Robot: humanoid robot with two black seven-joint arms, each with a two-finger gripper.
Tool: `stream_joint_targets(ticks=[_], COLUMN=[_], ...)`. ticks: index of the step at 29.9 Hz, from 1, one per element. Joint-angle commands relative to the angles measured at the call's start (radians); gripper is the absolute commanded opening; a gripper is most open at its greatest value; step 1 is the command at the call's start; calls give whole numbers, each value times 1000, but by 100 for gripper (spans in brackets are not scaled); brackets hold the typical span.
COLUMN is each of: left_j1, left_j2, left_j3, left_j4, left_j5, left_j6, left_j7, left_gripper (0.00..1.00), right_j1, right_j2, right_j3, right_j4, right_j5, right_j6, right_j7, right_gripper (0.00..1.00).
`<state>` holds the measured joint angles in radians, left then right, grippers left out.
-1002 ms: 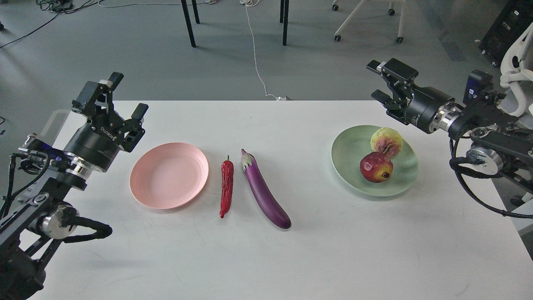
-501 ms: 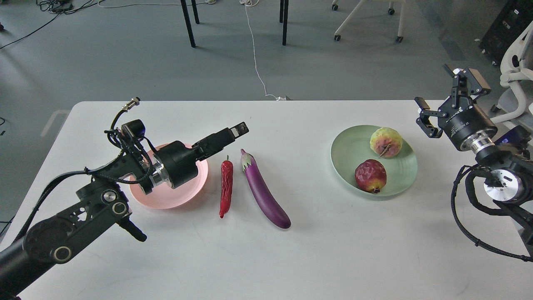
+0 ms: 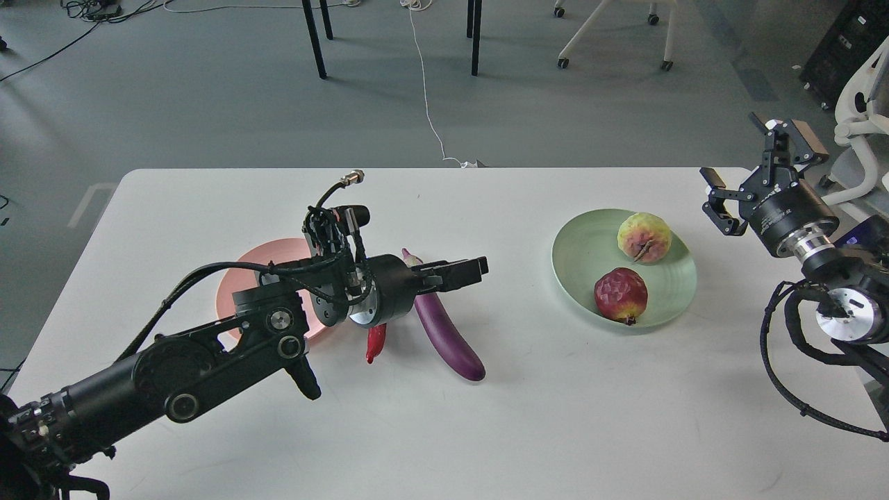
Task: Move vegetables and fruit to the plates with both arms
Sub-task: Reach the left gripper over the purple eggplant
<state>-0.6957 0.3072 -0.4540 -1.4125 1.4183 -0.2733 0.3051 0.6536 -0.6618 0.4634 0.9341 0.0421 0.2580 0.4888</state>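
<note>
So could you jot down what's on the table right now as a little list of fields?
green plate: holds yellow-green fruit and dark red fruit
pink plate: partly hidden by left arm
eggplant: on table
chili pepper: on table, mostly hidden
left gripper: above eggplant
right gripper: open, empty

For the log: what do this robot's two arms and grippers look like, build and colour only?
Both arms are black, jointed in thick rounded segments with round silver caps at the joints. The left arm carries looped black cables and a silver-tipped connector near its wrist. The right arm has a silver wrist ring, small white lettering and a hanging black cable loop. The left gripper and right gripper have black fingers.
</note>
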Motion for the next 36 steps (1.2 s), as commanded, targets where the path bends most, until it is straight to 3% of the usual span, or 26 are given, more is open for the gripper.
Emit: stream_joint_targets(ticks=[1,5,11,36], left_j1=[-105,-128,-137,-119], left_j2=[-5,-7,-5,-62], left_j3=[145,181,181,184], left_j4=[75,109,124,136], left_j5=[-2,-6,2,-1], left_j6=[-6,-15,-92,-89], left_j7=[20,32,43,60], left_gripper=[98,98,98,97], right_j1=[0,-3,-3,-17], right_j2=[2,2,11,4], right_j3=[-2,-5,-5,3], right_j4=[0,0,2,12], right_j5=[-1,-1,-1,1], right_j6=[0,0,1,1], right_j7=[0,0,0,0], right_gripper=[98,98,98,98])
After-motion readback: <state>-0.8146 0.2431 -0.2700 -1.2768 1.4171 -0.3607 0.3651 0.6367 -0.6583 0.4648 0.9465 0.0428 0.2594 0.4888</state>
